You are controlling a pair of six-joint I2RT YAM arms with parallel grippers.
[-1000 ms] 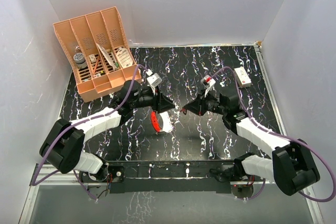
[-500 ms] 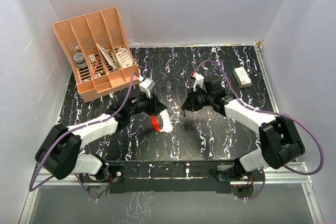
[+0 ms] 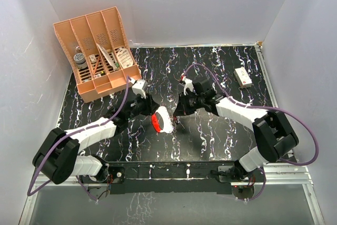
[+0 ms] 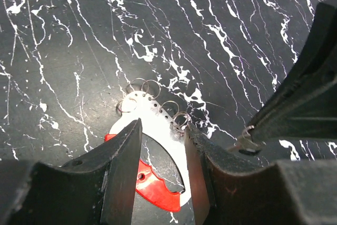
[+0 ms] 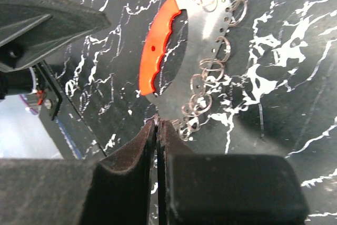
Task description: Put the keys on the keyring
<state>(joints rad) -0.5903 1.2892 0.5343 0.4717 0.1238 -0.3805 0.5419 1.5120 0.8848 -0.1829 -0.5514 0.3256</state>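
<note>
The keyring [image 3: 162, 119] is a white oval loop with a red crescent [image 4: 152, 185] and several small wire rings [image 5: 210, 72] along its white band. It lies mid-table, my left gripper [image 3: 152, 112] part open above it. In the left wrist view the fingers [image 4: 160, 127] are parted above the loop [image 4: 158, 122]. My right gripper [image 3: 176, 111] is shut on a tiny metal key [image 4: 243, 143], its tip just right of the loop. In the right wrist view the shut fingertips [image 5: 158, 124] sit at the keyring's [image 5: 197, 40] lower edge, with only a sliver of the key [image 5: 157, 118] showing.
An orange slotted organizer [image 3: 98, 51] with small items stands at the back left. A small white box with a red mark [image 3: 243, 76] lies at the back right. White walls close in the black marbled tabletop [image 3: 210, 135].
My right gripper has moved left to the keyring's edge. My left gripper has drawn back a little to the left, with the keyring still lying in about the same place.
</note>
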